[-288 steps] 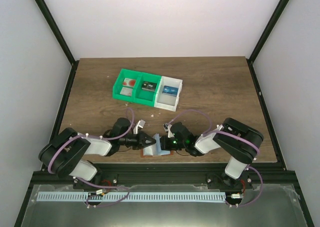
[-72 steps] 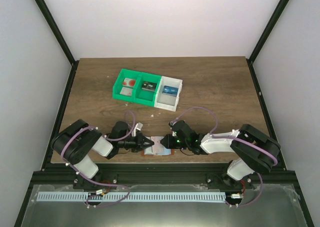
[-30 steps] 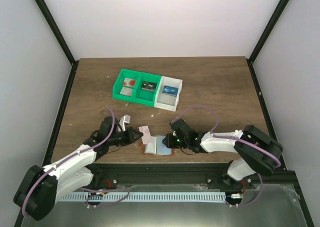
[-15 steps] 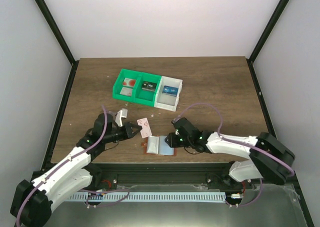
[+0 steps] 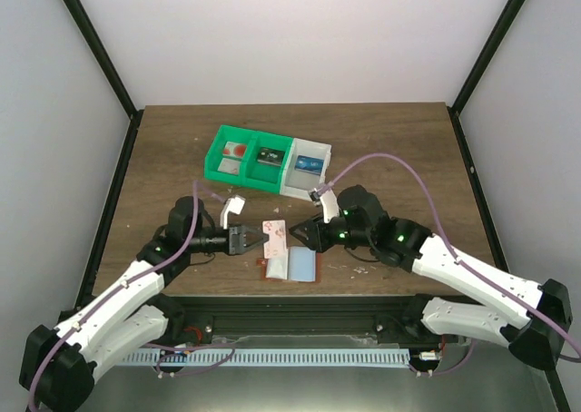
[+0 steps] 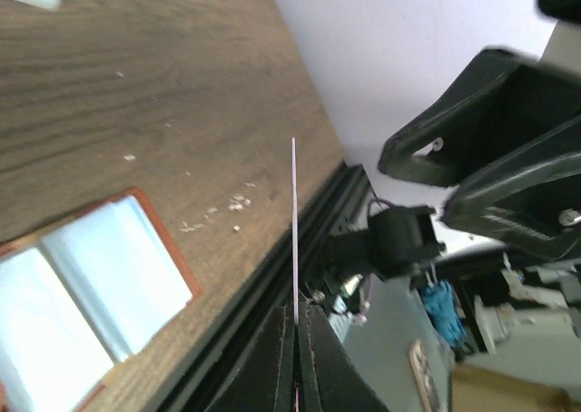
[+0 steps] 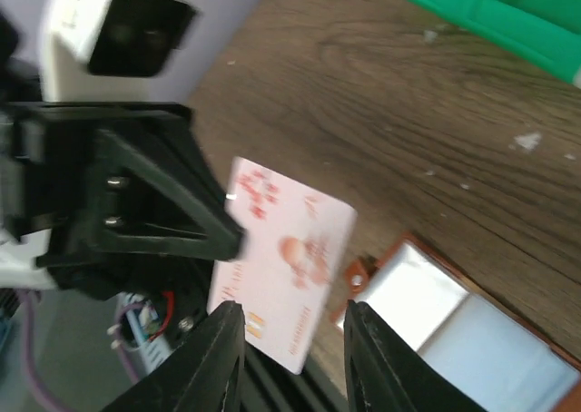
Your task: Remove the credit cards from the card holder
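The left gripper (image 5: 247,241) pinches the pink card (image 5: 273,234) by one edge, at 12 o'clock of the card holder (image 5: 292,265); the empty, half-open right gripper (image 5: 300,235) at the card's 3 o'clock may knock it loose.

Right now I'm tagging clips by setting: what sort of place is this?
Probably a lab robot cell: a left arm and right arm mounted at a wooden table, plain white walls with black frame posts around it, and a sorting bin.
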`<state>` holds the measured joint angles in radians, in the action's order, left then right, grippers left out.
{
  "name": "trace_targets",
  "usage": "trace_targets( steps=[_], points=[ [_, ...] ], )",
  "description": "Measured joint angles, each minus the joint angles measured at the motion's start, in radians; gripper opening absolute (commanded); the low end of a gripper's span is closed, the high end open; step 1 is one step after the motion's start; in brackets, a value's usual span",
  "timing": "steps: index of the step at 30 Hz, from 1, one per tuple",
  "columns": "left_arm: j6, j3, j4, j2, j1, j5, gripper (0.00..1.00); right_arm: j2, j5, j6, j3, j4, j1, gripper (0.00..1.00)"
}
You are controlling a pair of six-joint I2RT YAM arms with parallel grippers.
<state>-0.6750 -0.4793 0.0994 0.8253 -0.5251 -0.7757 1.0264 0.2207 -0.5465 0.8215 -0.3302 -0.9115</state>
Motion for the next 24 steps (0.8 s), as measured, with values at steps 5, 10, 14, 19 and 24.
trace_targets(
  steps=[5, 10, 14, 19, 24],
  points=[
    [0.003, 0.005, -0.046, 0.022, 0.000, -0.133, 0.00, 0.003, 0.134, 0.082, 0.096, -0.105, 0.000, 0.42],
    [-0.013, 0.033, -0.117, 0.031, 0.000, -0.231, 0.00, 0.019, 0.198, 0.131, 0.100, -0.182, 0.001, 0.54],
    [-0.029, 0.054, -0.150, 0.043, 0.000, -0.286, 0.00, 0.056, 0.216, 0.167, 0.117, -0.228, 0.010, 0.57],
    [-0.040, 0.057, -0.183, 0.060, -0.002, -0.334, 0.00, 0.106, 0.271, 0.195, 0.143, -0.224, 0.039, 0.56],
    [-0.050, 0.057, -0.209, 0.066, -0.011, -0.365, 0.00, 0.152, 0.352, 0.217, 0.151, -0.203, 0.074, 0.35]
  ],
)
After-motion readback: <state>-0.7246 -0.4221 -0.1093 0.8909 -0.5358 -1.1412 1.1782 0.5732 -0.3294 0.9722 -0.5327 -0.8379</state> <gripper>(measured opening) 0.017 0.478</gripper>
